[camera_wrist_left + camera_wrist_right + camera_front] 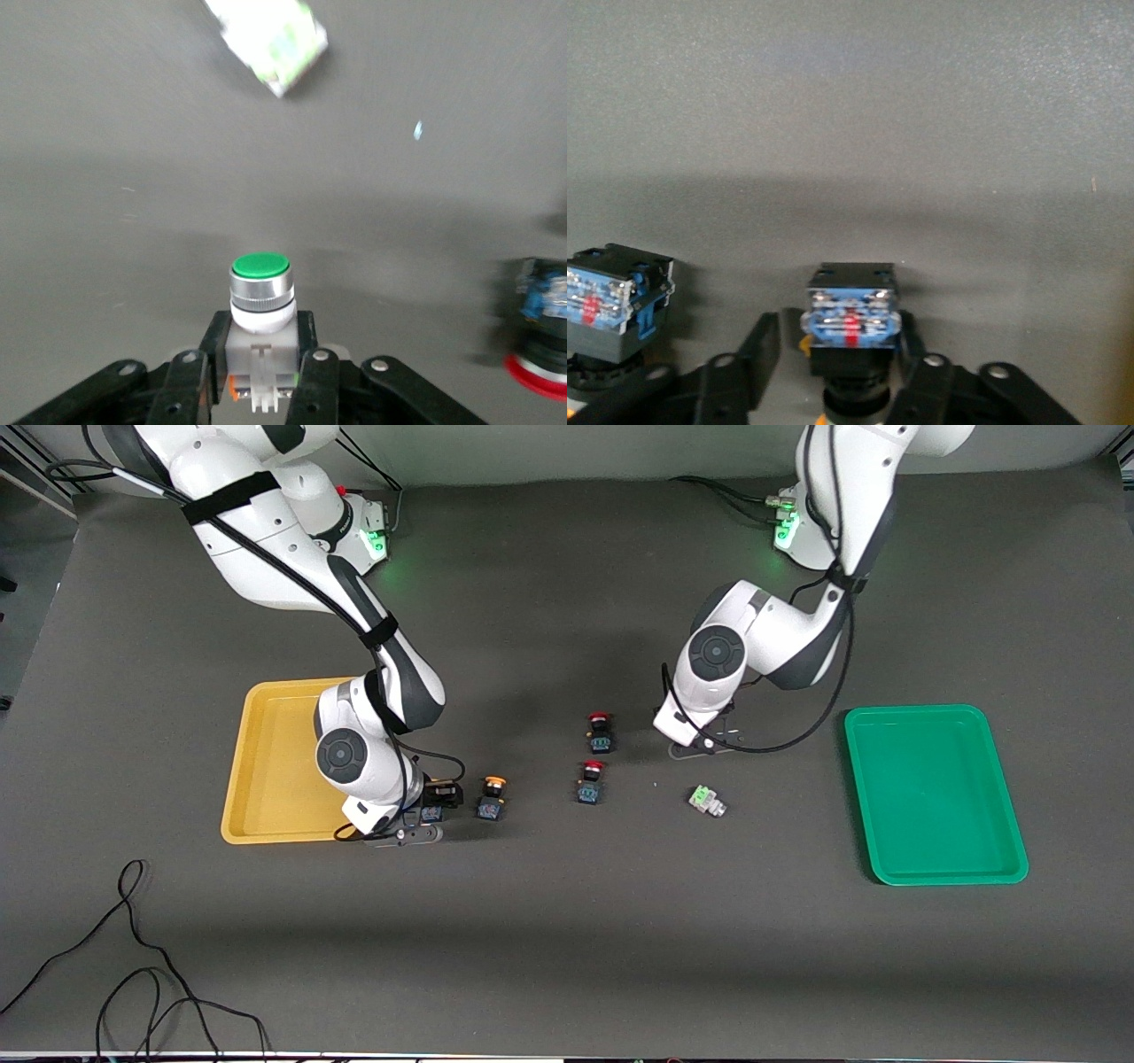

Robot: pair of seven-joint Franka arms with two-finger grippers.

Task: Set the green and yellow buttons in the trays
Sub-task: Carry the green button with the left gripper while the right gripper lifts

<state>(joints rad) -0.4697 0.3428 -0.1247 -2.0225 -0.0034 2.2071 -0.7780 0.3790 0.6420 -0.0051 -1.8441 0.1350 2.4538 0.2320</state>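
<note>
My left gripper [260, 336] [704, 742] is shut on a green button [260, 297] with a grey-white body, low over the table's middle; the arm hides that button in the front view. A second green button [707, 801] [270, 44] lies on its side, nearer the front camera. The right gripper [837, 350] [423, 817] is down beside the yellow tray [275, 762]. Its jaws stand around a yellow button [852, 323] [431, 808], with a small gap on one side. Another yellow button [493, 797] [611, 305] stands next to it. The green tray [930, 797] lies at the left arm's end.
Two red-capped black buttons [600, 732] [591, 781] stand between the two grippers; one red button [540, 332] shows in the left wrist view. Loose black cables [133, 974] lie near the table's front edge at the right arm's end.
</note>
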